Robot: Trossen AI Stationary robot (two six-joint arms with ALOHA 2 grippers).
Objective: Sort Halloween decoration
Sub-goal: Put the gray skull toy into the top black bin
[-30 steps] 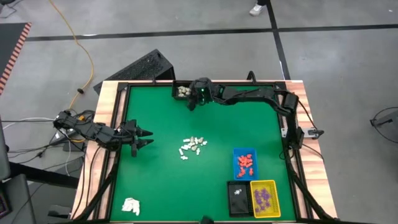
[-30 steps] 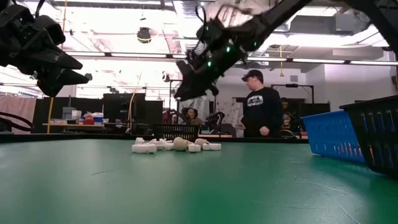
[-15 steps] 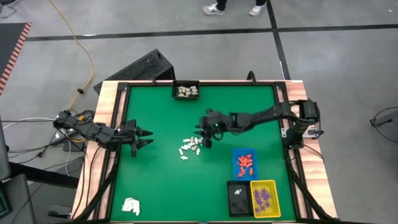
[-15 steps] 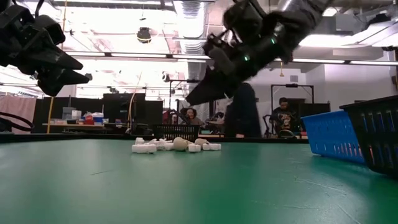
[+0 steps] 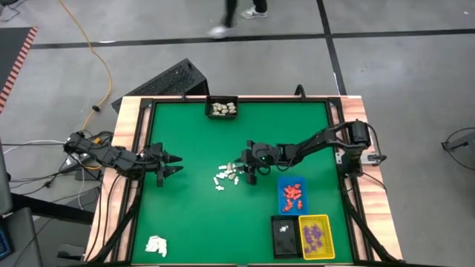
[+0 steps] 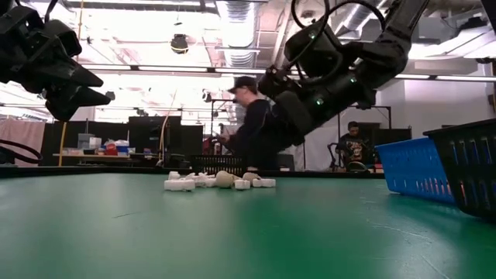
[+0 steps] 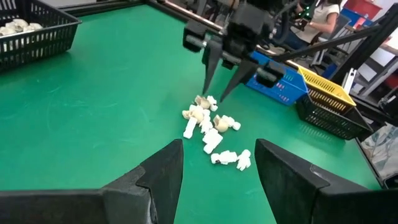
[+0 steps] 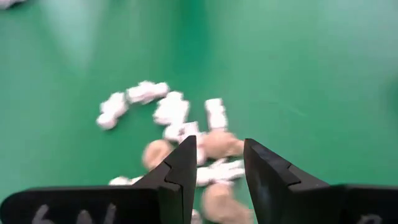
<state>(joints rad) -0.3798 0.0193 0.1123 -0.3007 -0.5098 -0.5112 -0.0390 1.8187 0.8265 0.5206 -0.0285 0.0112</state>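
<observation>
A small pile of white and cream Halloween decoration pieces lies on the green mat near the table's middle; it also shows in the left wrist view and the low view. My right gripper hangs open just above the pile's right side, slanting down from the right. Its two fingertips stand apart with nothing between them. In its own view the pieces lie below the gap. My left gripper waits open at the table's left, pointing toward the pile.
A black basket with cream pieces stands at the far edge. A blue tray of orange-red pieces, a black tray and a yellow tray of purple pieces stand near right. A white wad lies near left. A person passes behind the table.
My right gripper has swung from the black basket at the far edge toward the table's middle and come down over the pile, tipping its fingers less steeply downward. It stays open. The pile has not moved.
</observation>
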